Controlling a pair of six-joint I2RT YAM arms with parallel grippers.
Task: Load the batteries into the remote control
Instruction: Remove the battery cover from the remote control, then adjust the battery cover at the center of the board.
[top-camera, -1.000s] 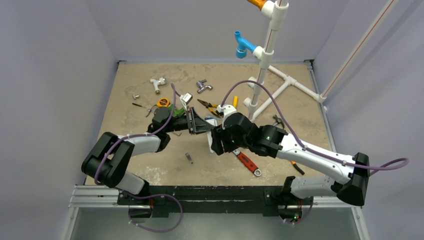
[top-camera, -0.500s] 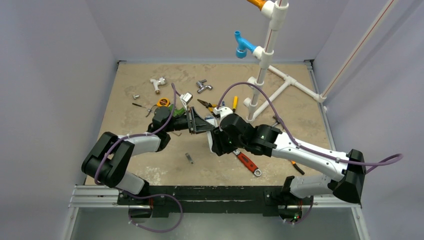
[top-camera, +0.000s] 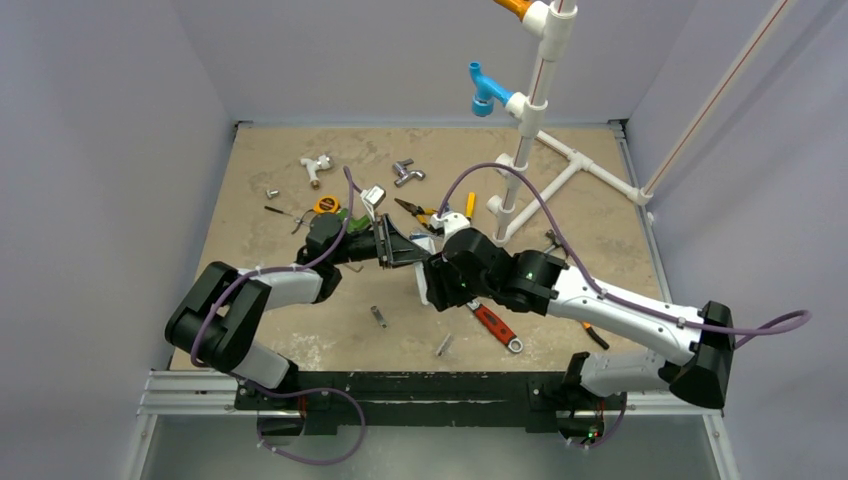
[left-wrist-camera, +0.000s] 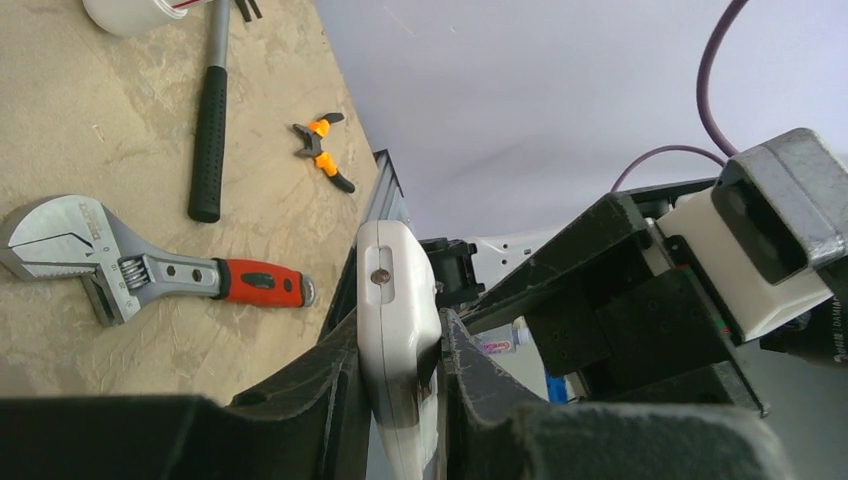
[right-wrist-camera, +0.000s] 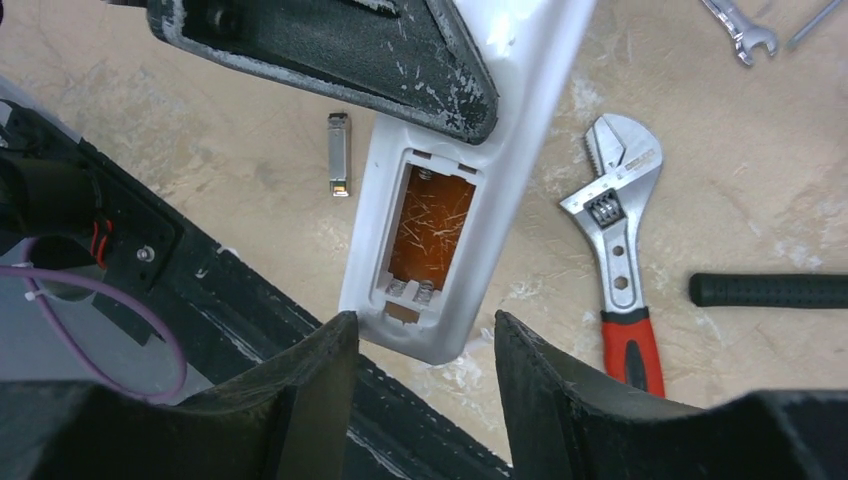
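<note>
My left gripper (left-wrist-camera: 400, 345) is closed tight on the one remote control (left-wrist-camera: 398, 290), a finger pressed against each broad face. It holds the remote tilted above the middle of the table (right-wrist-camera: 700, 150), free end toward my right arm. My right gripper (right-wrist-camera: 422, 325) hovers at that free end, its two fingers (right-wrist-camera: 300, 400) parted, one on either side of the remote's tip. They grip nothing, though I cannot tell whether they brush the plastic. The remote's back faces my right wrist: one battery recess (right-wrist-camera: 430, 230), uncovered, its orange-brown floor showing, with two spring contacts at the near end. On the table below lie one small silvery metal piece (right-wrist-camera: 339, 153) left of the remote and one red-handled wrench (right-wrist-camera: 612, 215) right of it. One black handle (right-wrist-camera: 770, 290) lies farther right. From above, one more small grey piece (top-camera: 443, 345) lies near the table's near edge, too small to name.
</note>
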